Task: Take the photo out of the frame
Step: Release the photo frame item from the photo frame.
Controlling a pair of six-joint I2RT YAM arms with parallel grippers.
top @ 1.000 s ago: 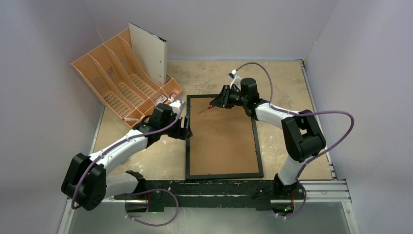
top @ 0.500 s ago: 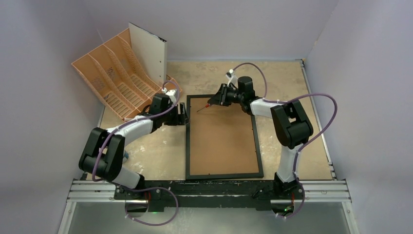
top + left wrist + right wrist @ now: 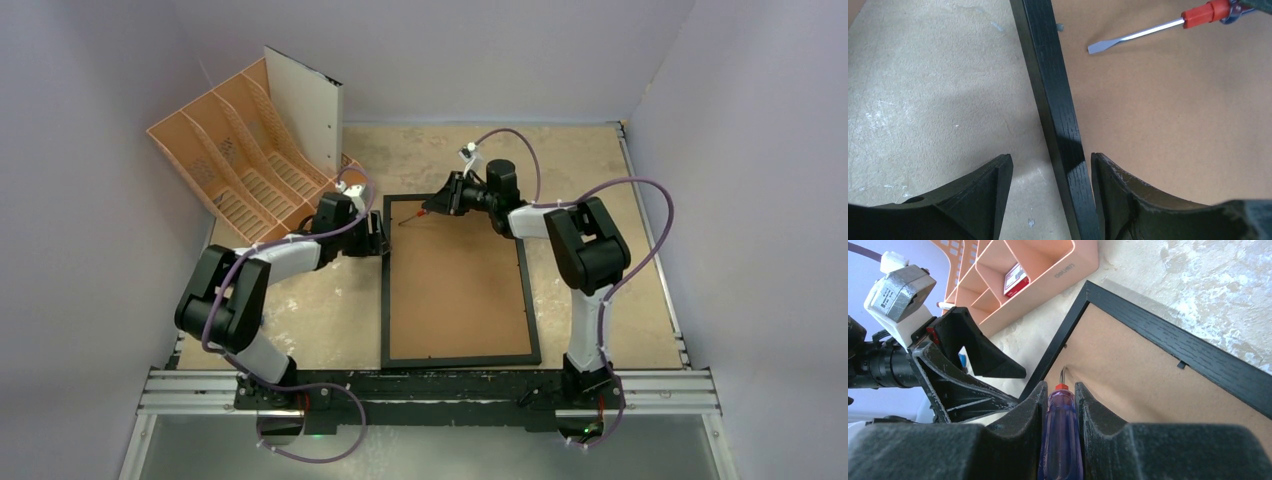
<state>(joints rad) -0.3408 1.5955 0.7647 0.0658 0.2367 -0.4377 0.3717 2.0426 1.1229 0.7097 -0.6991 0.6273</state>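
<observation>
Two findings; left end effector (image 3: 1050,162) part-open, astride left rail of thin black rectangular frame (image 3: 1045,75); right end effector (image 3: 1060,390) clamped on purple-handled screwdriver (image 3: 1060,440).

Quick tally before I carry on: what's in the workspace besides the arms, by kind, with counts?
picture frame: 1
screwdriver: 1
orange file organiser: 1
white sheet: 1
small red box: 1
Total: 5
</observation>
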